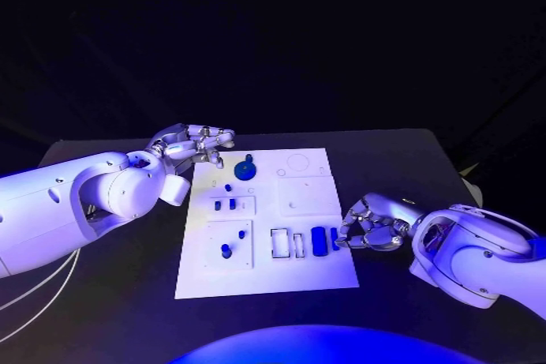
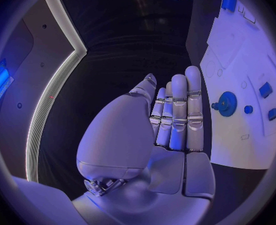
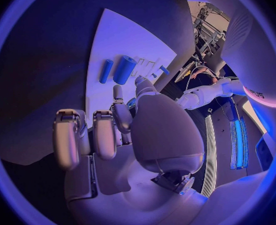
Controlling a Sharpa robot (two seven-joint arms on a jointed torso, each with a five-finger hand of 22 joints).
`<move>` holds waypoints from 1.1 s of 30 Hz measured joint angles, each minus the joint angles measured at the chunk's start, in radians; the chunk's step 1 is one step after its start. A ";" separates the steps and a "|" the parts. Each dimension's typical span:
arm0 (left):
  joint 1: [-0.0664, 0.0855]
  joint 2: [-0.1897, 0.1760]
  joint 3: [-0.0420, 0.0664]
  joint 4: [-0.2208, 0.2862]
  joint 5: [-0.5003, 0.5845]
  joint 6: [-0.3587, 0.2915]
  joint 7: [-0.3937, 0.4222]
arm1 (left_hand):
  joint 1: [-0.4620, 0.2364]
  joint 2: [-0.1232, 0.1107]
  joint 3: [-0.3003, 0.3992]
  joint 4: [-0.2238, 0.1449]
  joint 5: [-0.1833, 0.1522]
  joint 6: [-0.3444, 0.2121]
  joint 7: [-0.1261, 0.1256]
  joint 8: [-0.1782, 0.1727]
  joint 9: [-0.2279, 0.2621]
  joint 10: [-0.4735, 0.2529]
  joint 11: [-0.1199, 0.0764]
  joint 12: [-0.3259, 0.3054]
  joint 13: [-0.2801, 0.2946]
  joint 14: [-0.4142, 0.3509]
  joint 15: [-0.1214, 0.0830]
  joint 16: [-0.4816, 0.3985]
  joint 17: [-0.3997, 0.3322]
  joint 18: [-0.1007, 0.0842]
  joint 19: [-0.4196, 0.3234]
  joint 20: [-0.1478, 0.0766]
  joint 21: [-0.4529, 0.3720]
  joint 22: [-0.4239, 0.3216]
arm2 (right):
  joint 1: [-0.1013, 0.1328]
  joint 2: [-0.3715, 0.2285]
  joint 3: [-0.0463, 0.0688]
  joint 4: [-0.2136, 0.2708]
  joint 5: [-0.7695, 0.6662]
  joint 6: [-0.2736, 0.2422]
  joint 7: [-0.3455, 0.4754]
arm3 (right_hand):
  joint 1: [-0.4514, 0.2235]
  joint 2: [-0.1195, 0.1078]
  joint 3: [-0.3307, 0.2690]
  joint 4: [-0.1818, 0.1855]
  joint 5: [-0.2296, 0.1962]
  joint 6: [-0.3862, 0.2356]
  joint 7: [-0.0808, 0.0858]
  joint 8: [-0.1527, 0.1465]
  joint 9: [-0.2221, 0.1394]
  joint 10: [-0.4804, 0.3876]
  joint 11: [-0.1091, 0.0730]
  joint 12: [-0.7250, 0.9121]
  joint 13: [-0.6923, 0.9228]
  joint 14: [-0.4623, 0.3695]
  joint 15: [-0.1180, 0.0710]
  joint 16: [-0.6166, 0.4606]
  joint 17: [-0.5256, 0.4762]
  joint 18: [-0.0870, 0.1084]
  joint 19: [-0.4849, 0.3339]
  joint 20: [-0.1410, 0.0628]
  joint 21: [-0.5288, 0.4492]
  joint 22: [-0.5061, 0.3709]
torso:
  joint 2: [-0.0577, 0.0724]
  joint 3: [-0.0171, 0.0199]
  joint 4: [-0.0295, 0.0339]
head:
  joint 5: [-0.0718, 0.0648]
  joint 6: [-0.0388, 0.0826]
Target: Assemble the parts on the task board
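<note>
Right hand seemingly empty at task board edge, left hand opposite.

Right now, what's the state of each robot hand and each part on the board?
left robot hand: open, fingers straight, off the board's edge, holding nothing
right robot hand: fingers curled at the board's right edge; grip unclear
gear part: lying flat on the task board
blue cylinder: lying flat on the board by the right robot hand
</note>
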 measured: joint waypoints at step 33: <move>-0.001 -0.007 -0.001 0.001 0.000 0.004 -0.001 | 0.000 0.000 0.000 0.000 0.000 0.000 0.000 0.000 0.000 0.000 0.000 0.000 0.000 0.000 0.000 0.000 0.000 0.000 0.000 0.000 0.000 0.000 | -0.062 0.153 -0.002 -0.073 -0.154 -0.075 -0.149 | -0.034 0.026 -0.051 0.007 0.047 0.000 0.000 -0.008 0.015 0.000 0.000 0.000 0.012 0.000 0.000 0.010 0.000 0.000 0.000 0.000 0.009 0.000 | -0.002 -0.0018 -0.0013 | 0.013 -0.006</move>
